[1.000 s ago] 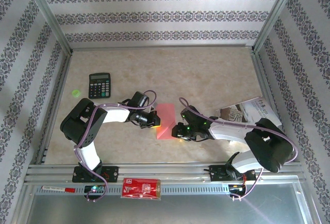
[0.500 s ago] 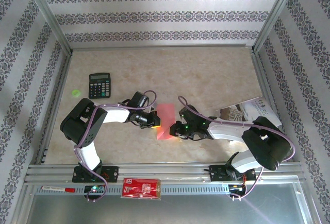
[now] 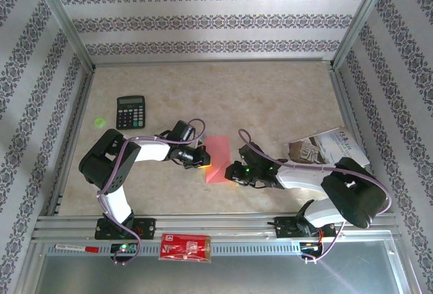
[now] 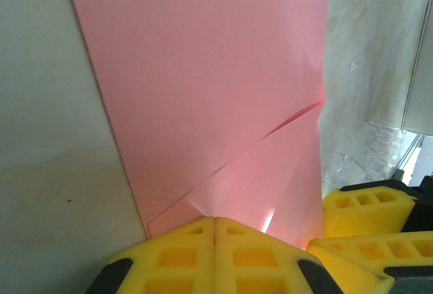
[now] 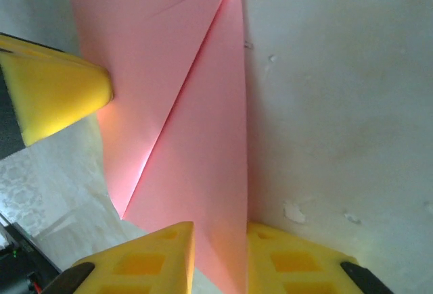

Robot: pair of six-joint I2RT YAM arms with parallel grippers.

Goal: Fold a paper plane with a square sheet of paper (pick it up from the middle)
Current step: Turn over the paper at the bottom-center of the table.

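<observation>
Sheet (image 3: 218, 159) folded, open table (image 3: 270, 98) around; left fingers (image 4: 176, 253) pressed together at edge; right fingers (image 5: 145, 257) astride edge, grip unclear.

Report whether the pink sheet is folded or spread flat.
Partly folded: the square sheet of paper has a triangular flap creased diagonally over it.

Beyond the square sheet of paper (image 3: 218, 157), toward the back wall, the table (image 3: 270, 98) lies bare and open. The left gripper (image 3: 201, 159) crowds the sheet's left edge and the right gripper (image 3: 232, 174) its near right corner. A calculator (image 3: 130, 111) sits well off to the sheet's far left and a white leaflet (image 3: 328, 147) well off to its right.
</observation>
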